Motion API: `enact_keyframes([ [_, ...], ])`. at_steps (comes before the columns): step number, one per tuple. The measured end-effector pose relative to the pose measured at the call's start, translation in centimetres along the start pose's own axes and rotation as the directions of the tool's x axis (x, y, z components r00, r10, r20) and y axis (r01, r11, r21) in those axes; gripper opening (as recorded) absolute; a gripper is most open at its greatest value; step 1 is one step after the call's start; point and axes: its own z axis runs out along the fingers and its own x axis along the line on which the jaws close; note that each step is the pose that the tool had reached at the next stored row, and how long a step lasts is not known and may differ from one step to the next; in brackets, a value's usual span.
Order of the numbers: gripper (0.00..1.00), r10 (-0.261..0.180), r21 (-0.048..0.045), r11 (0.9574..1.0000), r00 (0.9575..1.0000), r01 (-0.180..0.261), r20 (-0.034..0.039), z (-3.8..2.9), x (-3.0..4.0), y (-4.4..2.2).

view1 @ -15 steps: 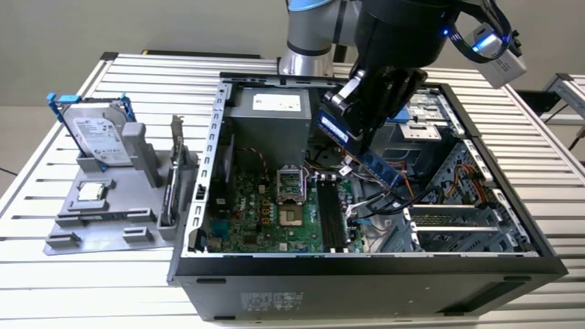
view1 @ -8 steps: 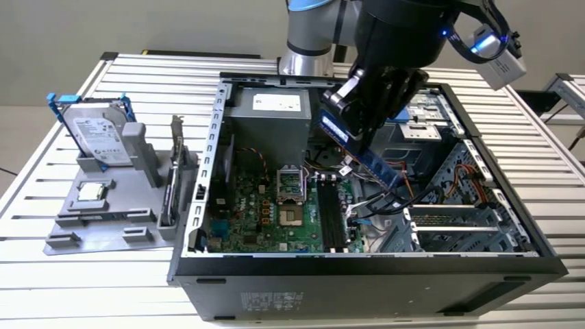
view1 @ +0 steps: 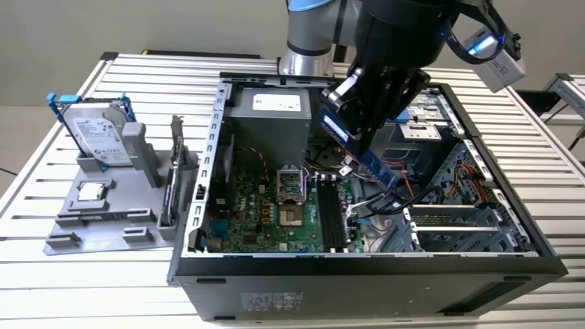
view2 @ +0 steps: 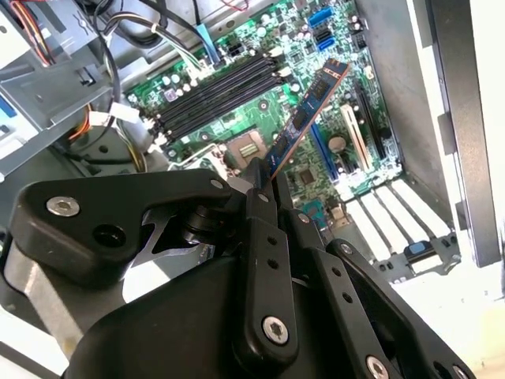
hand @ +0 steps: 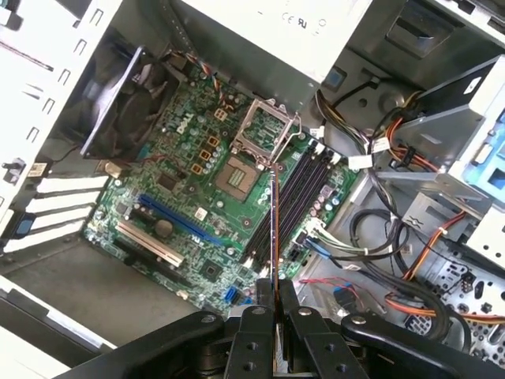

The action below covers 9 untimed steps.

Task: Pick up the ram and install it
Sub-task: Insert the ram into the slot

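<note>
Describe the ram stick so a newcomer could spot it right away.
Find the open computer case on the slatted table. Above its green motherboard, the black claw grips the ram, tilted. It is long, narrow and dark blue, unlike the silver hard drive outside the case.

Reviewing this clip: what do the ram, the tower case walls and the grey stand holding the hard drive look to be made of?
The ram, held in the pincer: blue circuit-board laminate with tiny soldered parts along it. Case walls: apparently bare sheet metal, dull grey, punched with slots. Stand: probably plastic, matte uniform grey with blocky moulded shapes. Hard drive: silvery metal face in a blue frame, likely plastic.
</note>
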Motion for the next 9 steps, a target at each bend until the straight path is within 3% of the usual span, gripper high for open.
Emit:
enact_keyframes([
  [9,0.00,0.049,-0.0015,0.9988,0.9988,-0.049,-0.0006,0.01,0.00,0.00],
])
